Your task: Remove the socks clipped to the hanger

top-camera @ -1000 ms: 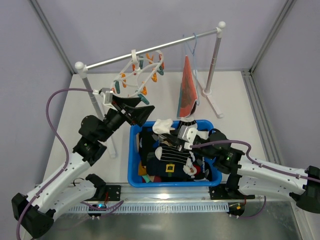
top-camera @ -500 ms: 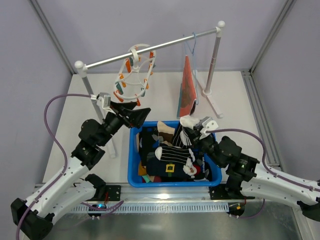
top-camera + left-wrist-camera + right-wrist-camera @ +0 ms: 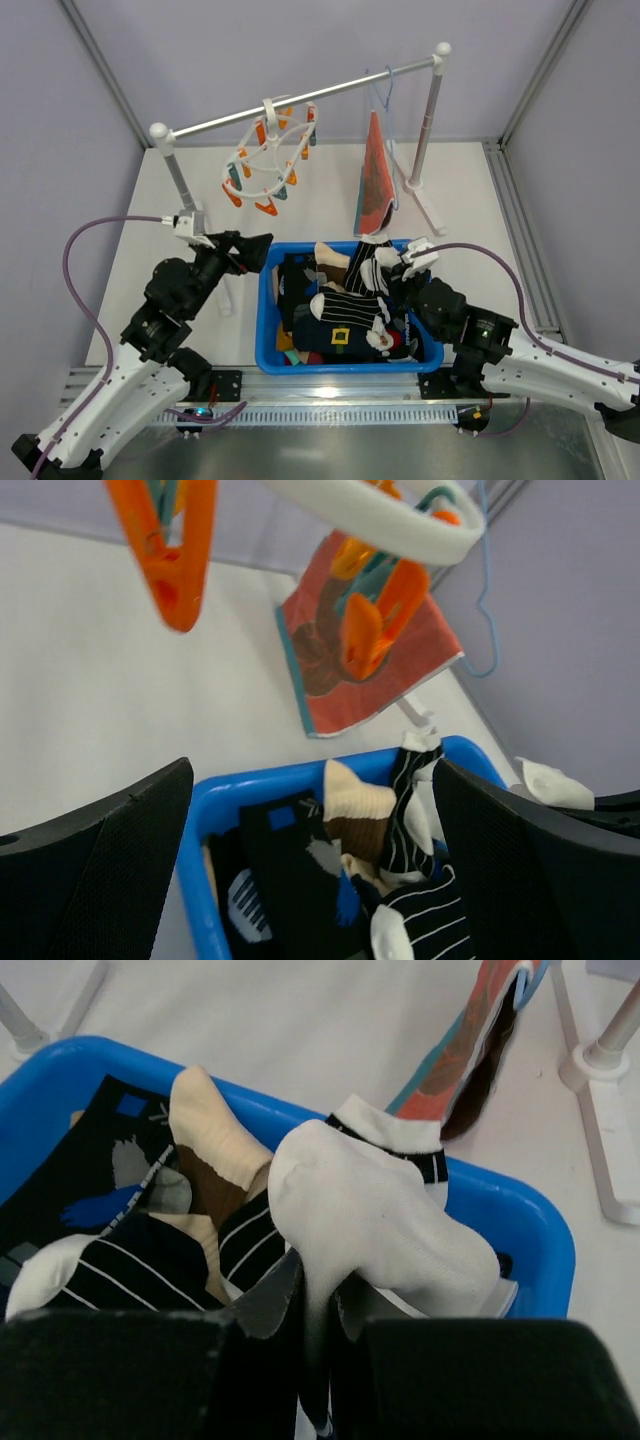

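- left gripper [image 3: 252, 252] sat above the far-left corner of the basket [image 3: 263, 320], jaws spread as wide as they go and holding nothing; its arm was folded back toward its base, with the wrist aimed up and across at the pegs.
- hanger [image 3: 380, 520] hung by its hook from the rail [image 3: 330, 92], above and beyond that gripper and well apart from it; every orange peg [image 3: 175, 550] and teal peg i could make out dangled bare, so i judged the unclipping itself done or very nearly done.
- socks [image 3: 340, 320] lay heaped in the blue basket, black striped ones mixed with pale ones; the task's things were down there, not on the ring.
- right gripper [image 3: 405, 262] reached over the basket's far-right corner, its arm stretched low from its base, the jaws all but together with a fold of the white sock [image 3: 380, 1220] pinched between them.
- that sock bulged just inside the far rim, near the hem of the orange cloth [image 3: 375, 190], so i took the step in hand to be dropping it off.
- the next move, as i read it, called for spreading the right jaws with the sock over the basket's inside, not the rim, then checking the ring's far side, which i could not see fully.
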You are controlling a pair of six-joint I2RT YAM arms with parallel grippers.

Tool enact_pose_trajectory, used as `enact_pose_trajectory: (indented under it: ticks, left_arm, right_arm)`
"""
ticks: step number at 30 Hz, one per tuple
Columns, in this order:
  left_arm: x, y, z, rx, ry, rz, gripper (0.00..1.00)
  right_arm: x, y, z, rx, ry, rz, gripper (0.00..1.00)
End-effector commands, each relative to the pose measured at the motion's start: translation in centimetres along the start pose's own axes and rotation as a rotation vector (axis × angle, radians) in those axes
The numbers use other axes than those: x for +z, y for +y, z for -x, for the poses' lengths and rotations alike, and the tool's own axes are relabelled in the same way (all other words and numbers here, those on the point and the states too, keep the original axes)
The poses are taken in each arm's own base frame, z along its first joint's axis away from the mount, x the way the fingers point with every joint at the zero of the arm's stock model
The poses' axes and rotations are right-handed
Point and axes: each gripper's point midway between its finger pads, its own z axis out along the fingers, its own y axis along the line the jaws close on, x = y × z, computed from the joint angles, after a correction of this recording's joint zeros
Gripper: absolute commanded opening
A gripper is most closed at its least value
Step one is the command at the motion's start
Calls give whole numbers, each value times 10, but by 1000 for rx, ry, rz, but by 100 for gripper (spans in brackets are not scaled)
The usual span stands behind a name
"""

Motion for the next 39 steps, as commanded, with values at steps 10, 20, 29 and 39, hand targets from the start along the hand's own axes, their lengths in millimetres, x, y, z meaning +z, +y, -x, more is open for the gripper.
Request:
enact_pose_trajectory:
  ticks: [10,20,29,39]
  left_arm:
    - [-53,91,-33,79,53,394,100]
    - [-55,92,-36,84,55,389,100]
    - [-58,79,-26,74,2,322,100]
    - [-60,81,-26,73,-7,326,100]
  right_arm:
    - [-5,-1,-35,61,158,-57,59]
    - [-10,-8,-18,69,117,-104,100]
    - [-18,-37,5,119,-98,-175,100]
    - [-28,-63,27,191,-299,-238,100]
